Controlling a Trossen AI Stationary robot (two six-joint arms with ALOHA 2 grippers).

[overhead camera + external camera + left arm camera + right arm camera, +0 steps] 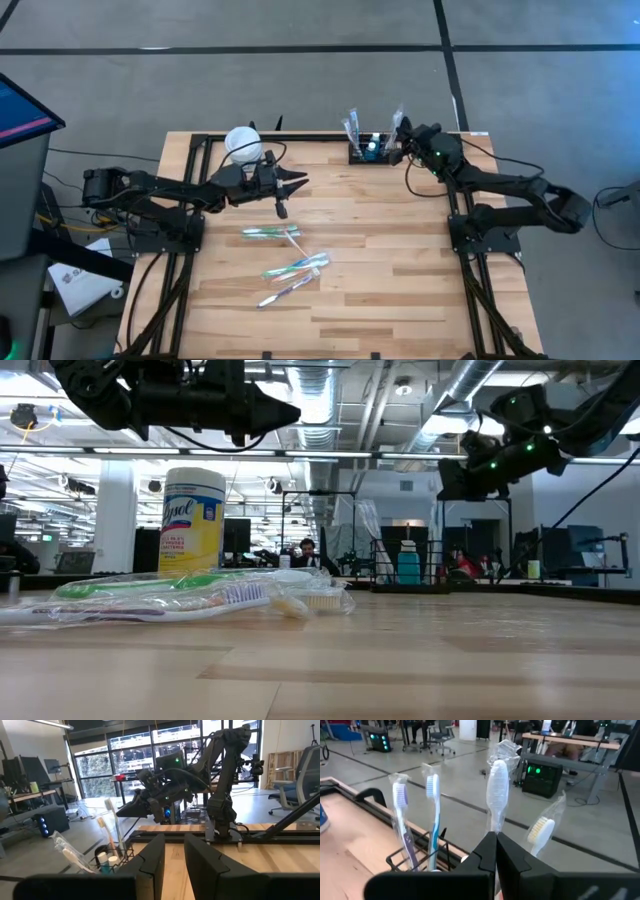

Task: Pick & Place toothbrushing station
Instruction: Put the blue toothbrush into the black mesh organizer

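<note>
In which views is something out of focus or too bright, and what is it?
Low view: the near wooden table is blurred, the ceiling lights glare, and both arms show as dark silhouettes. Left wrist view: the left gripper is soft up close, and the windows behind are bright. Right wrist view: the right gripper is blurred, while the wrapped toothbrushes are sharper.

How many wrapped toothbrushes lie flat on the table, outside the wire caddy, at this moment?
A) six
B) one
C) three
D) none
A: the high view shows six wrapped toothbrushes lying on the wooden table in front of the left gripper, while the others stand upright in the black caddy at the far edge.
</note>
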